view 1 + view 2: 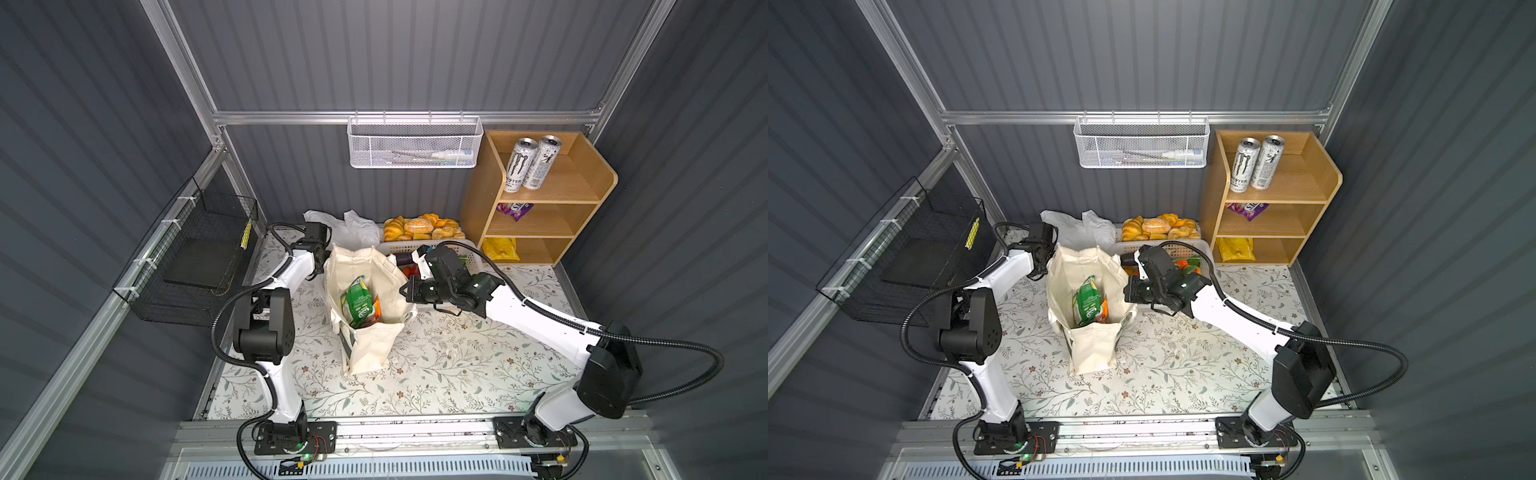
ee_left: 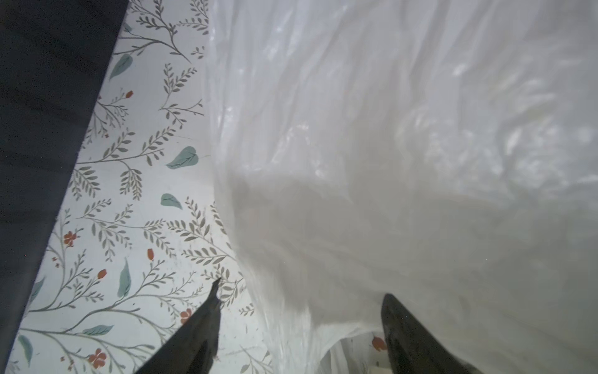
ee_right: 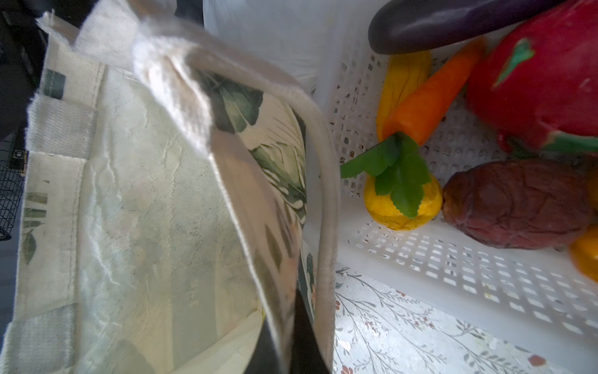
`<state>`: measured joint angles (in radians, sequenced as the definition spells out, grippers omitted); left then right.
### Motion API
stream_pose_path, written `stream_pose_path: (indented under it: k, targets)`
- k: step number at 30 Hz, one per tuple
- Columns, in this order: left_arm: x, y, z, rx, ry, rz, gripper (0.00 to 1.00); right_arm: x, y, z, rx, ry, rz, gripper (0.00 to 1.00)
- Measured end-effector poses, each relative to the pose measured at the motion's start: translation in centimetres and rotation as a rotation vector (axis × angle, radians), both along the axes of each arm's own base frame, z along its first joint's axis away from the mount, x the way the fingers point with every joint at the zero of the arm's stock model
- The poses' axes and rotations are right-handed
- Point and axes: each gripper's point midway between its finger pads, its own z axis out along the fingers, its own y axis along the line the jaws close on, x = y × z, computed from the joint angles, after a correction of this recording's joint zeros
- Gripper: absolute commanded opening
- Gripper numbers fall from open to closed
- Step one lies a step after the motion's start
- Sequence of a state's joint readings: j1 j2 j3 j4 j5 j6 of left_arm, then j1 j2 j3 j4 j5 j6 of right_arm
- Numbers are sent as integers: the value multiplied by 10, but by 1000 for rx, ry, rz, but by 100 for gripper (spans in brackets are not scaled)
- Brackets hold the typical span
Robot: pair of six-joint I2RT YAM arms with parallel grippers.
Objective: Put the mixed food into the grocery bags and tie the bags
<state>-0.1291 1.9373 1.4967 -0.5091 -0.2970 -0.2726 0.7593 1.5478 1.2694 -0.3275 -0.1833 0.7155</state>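
Right gripper (image 3: pixel 284 343): jaws closed, pinching the rim of the canvas tote (image 1: pixel 370 345) on its right side. I read the grip from the woven cream fabric folded between the dark fingers.

Left gripper (image 2: pixel 302 288): jaws spread wide, gripping nothing. The thin, crinkled, translucent white plastic bag (image 2: pixel 388 129) lies just ahead of the fingertips and partly between them; I cannot tell whether they touch it.

The tote stands upright and open at mid-table. It has a leaf print and plain cream straps. A glossy green snack packet (image 1: pixel 356 301) sits inside it.

Just beside the tote, the white perforated basket (image 3: pixel 420 259) holds toy produce: a smooth purple eggplant (image 3: pixel 453 22), an orange carrot (image 3: pixel 427 97), a red piece (image 3: pixel 543 81) and a wrinkled brown piece (image 3: pixel 517 207).

The table covering (image 1: pixel 457 365) is pale with a floral sprig pattern. The enclosure walls (image 1: pixel 395 54) are dark and ribbed.
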Motion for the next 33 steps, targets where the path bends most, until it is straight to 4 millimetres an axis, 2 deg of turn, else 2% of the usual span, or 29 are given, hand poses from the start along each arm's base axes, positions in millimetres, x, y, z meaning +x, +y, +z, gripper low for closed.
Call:
stream_pose_path:
  k: [8, 12, 15, 18, 21, 24, 30, 33]
  targets:
    - [10, 3, -38, 26, 72, 26, 80, 1, 3, 1, 14, 1, 7, 0]
    - [2, 4, -43, 17, 85, 40, 84, 1, 4, 1, 19, 2, 7, 0]
    - [-13, 3, -35, -9, 71, 52, 85, 1, 4, 1, 20, 4, 8, 0]
    - [-28, 2, -13, -45, 20, 60, 85, 3, 4, -1, 20, 7, 6, 0]
    - [-36, 3, 11, -69, -40, 74, 85, 4, 3, -2, 20, 8, 4, 0]
    - [-42, 3, 18, -85, -68, 88, 85, 4, 4, -1, 24, 8, 7, 0]
    - [-67, 6, -16, -88, 16, 125, 85, 4, 4, -1, 27, 8, 10, 0]
    - [-70, 8, -28, -84, 43, 136, 83, 4, 5, -1, 27, 8, 11, 0]
